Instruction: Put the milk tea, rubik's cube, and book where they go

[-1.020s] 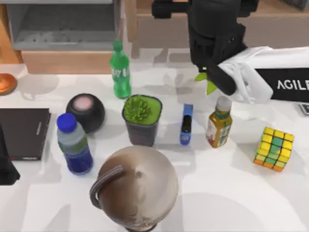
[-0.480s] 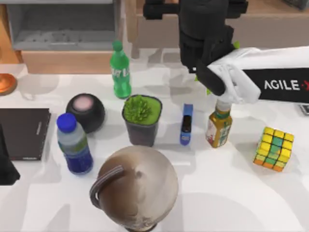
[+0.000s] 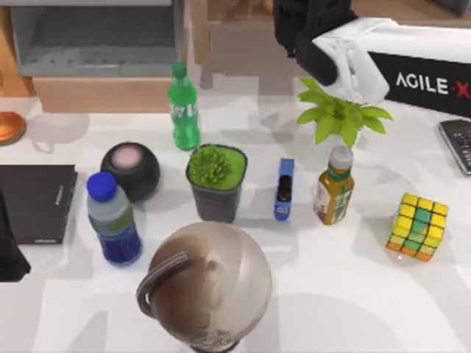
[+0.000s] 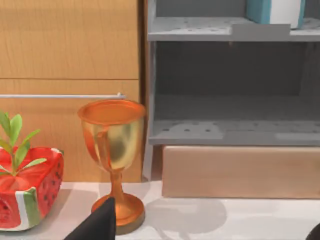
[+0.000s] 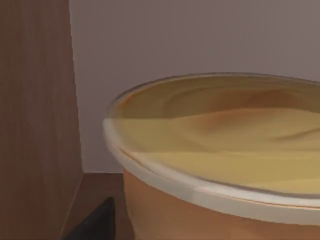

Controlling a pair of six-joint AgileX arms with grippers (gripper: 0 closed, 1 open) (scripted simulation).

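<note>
Reaching my right arm (image 3: 383, 62) over the back shelf — claw state, cannot tell | milk tea (image 3: 333, 194) standing right of centre, cube (image 3: 418, 226) beyond it, book (image 4: 275, 11) still on the table at left | risk — descending blind, I'm tipping the bottle.

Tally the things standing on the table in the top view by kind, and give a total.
Bottles: 3 — green soda bottle, water bottle, milk tea
Plants: 2 — potted succulent, leafy plant
Books: 1 — black book
Puzzle cubes: 1 — rubik's cube
Globes: 1 — globe
Other: 4 — black round speaker, blue stapler, goblet, black keyboard
Total: 12
</note>
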